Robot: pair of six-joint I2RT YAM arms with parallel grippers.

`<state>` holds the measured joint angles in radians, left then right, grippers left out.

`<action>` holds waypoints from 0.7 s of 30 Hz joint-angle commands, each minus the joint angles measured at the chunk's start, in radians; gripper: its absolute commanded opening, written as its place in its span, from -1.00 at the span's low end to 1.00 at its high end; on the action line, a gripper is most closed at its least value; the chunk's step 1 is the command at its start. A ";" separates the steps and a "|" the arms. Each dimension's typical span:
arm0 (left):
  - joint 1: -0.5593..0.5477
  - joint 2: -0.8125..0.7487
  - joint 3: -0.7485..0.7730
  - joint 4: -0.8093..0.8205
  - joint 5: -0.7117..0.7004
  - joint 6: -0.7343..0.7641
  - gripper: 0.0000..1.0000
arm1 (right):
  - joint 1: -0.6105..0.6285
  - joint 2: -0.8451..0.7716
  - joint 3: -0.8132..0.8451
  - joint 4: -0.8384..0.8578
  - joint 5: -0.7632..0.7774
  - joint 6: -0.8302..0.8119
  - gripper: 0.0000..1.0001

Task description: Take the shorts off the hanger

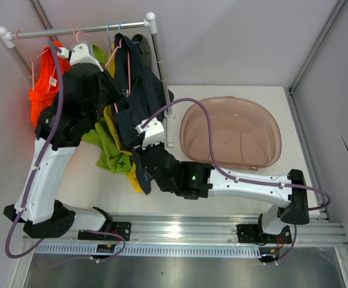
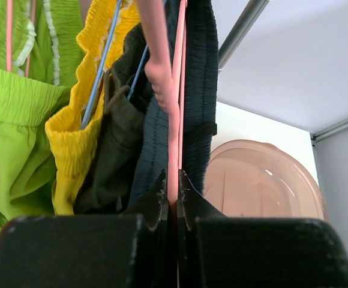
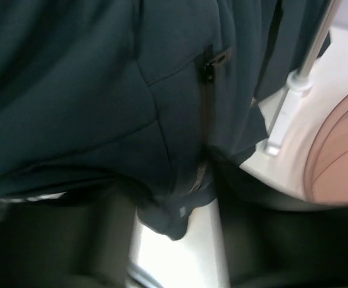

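Several shorts hang on a rail (image 1: 81, 29): orange (image 1: 42, 90), lime green (image 1: 111, 153), yellow (image 2: 72, 138), dark olive (image 2: 111, 138) and black (image 1: 141, 96). My left gripper (image 2: 174, 180) is shut on the lower part of a pink hanger (image 2: 162, 78) that carries the black shorts (image 2: 201, 72); in the top view it (image 1: 115, 103) is among the hanging fabric. My right gripper (image 3: 177, 240) is low at the black shorts (image 3: 102, 90). Its fingers stand apart, and the shorts' bottom hem dangles between them.
A translucent pinkish-brown basin (image 1: 231, 132) sits on the table right of the rack. The rack's right post (image 1: 159, 66) and its white foot (image 3: 282, 114) stand between the shorts and the basin. Grey walls enclose the table on three sides.
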<state>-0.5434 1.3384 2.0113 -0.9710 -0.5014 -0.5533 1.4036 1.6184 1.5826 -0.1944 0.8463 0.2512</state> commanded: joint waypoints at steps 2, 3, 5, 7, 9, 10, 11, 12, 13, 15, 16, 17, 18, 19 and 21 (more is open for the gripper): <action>-0.004 -0.041 -0.005 0.064 -0.008 0.009 -1.00 | 0.030 0.029 0.047 0.036 0.050 0.033 -0.79; -0.004 -0.039 0.000 0.071 -0.014 0.024 -1.00 | 0.041 0.031 0.045 0.032 0.057 0.051 -0.96; -0.004 -0.035 0.007 0.090 -0.023 0.036 -1.00 | 0.070 0.024 0.027 0.030 0.071 0.062 -1.00; -0.003 -0.027 0.017 0.097 -0.032 0.049 -1.00 | 0.121 0.006 -0.004 0.033 0.102 0.078 -1.00; -0.004 -0.019 0.018 0.113 -0.040 0.064 -1.00 | 0.179 -0.011 -0.025 0.018 0.123 0.100 -1.00; -0.004 -0.018 0.018 0.127 -0.051 0.073 -1.00 | 0.204 -0.018 -0.035 0.010 0.151 0.123 -1.00; -0.004 -0.013 0.018 0.138 -0.061 0.084 -1.00 | 0.230 -0.034 -0.055 -0.002 0.169 0.134 -1.00; -0.001 -0.007 0.027 0.162 -0.071 0.111 -1.00 | 0.259 -0.040 -0.065 -0.008 0.184 0.143 -1.00; 0.002 0.001 0.038 0.167 -0.089 0.125 -1.00 | 0.320 -0.046 -0.073 -0.017 0.209 0.149 -1.00; 0.020 0.037 0.101 0.169 -0.092 0.157 -1.00 | 0.380 -0.049 -0.090 -0.059 0.289 0.190 -1.00; 0.031 0.056 0.122 0.160 -0.079 0.164 -1.00 | 0.430 -0.048 -0.093 -0.080 0.328 0.213 -1.00; 0.046 0.091 0.145 0.149 -0.071 0.170 -1.00 | 0.445 -0.045 -0.095 -0.126 0.339 0.274 -1.00; 0.051 0.108 0.193 0.126 -0.068 0.182 -1.00 | 0.457 -0.045 -0.096 -0.149 0.347 0.308 -1.00; 0.054 0.122 0.228 0.114 -0.066 0.187 -1.00 | 0.471 -0.046 -0.101 -0.167 0.352 0.341 -1.00; 0.056 0.136 0.256 0.109 -0.060 0.202 -1.00 | 0.471 -0.054 -0.131 -0.160 0.350 0.370 -1.00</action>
<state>-0.5297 1.4494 2.1723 -1.0821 -0.4808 -0.4179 1.8126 1.6028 1.4868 -0.2905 1.1740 0.4793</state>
